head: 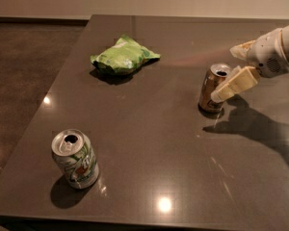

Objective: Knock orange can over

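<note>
Task not done yet: orange can (213, 91) standing up straight on right part of desk (149, 143). End effector (229, 71) reaching in from right, spread wide, grabbing nothing. Lower finger (233, 84) seeming to be touching can's side near top. Grasping can remaining to do. Can top showing dark hole; inside hidden. Green-and-white can (76, 160) standing at front left, hole open too. Green bag (123, 57) lying at back.
</note>
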`<action>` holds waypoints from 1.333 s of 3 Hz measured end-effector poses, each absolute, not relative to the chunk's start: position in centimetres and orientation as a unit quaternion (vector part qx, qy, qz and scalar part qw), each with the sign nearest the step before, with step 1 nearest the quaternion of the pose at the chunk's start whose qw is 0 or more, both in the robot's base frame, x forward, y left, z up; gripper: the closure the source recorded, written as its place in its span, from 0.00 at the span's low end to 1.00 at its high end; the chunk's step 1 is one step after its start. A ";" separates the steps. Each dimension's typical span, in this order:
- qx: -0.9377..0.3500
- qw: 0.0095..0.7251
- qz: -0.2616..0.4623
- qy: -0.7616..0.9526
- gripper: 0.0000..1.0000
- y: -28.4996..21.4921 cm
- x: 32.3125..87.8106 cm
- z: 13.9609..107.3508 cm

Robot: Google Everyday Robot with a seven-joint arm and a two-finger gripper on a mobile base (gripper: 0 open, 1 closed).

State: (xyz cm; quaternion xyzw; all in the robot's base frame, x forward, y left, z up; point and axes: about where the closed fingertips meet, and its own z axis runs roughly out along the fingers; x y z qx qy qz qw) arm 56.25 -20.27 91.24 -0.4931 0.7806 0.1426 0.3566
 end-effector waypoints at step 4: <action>-0.531 0.342 0.136 0.763 0.83 -18.2 55.3 93.2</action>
